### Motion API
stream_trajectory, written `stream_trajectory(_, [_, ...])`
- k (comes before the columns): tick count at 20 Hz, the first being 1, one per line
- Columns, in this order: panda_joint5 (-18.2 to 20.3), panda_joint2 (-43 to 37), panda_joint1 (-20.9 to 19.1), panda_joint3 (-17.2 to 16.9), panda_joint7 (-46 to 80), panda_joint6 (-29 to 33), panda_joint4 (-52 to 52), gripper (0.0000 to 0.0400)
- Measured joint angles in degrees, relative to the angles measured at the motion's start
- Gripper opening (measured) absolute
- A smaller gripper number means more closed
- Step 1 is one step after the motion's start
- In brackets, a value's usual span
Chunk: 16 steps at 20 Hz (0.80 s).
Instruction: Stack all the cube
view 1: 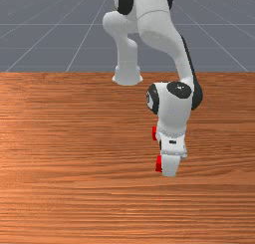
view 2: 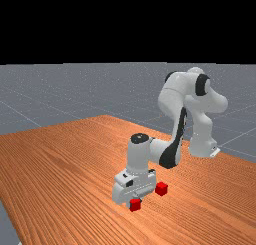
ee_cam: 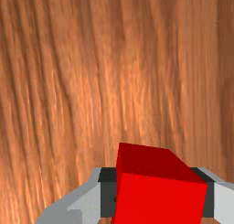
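My fingers [ee_cam: 157,199] are closed on one red cube [view 2: 135,205], pads against two sides. Second cube [view 2: 161,189] sits apart on the surface [view 2: 65,174], nearer the arm's base. Grip looks made; stacking remains.

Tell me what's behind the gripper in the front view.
The held red cube and, nearer the arm's base, a second red cube peek out on the front view's left. The gripper covers the rest of both; whatever else it hides there can't be told.
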Motion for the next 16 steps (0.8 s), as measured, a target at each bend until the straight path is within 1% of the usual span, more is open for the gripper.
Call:
stream_trajectory(3, [1.08, -0.04, -0.92, 1.33, -1.38, -0.06, 0.02, 0.0202])
stream_trajectory(4, [0.18, 0.08, -0.03, 0.31, -0.29, -0.51, 0.29, 0.0202])
stream_trajectory(5, [2.38, -0.3, -2.21, 2.78, -2.95, 0.28, -0.4, 0.0201])
stream_trajectory(7, [2.94, -0.93, -2.72, 3.33, -3.56, 0.01, -0.88, 0.0203])
stream_trajectory(8, [-0.18, -2.47, 0.28, -0.24, 0.35, 5.04, -3.97, 0.0203])
stream_trajectory(13, [-0.26, -4.74, 0.32, -0.21, 0.4, 4.73, -5.56, 0.0203])
stream_trajectory(16, [-0.73, -6.64, 0.9, -0.74, 1.17, 7.7, -9.06, 0.0203])
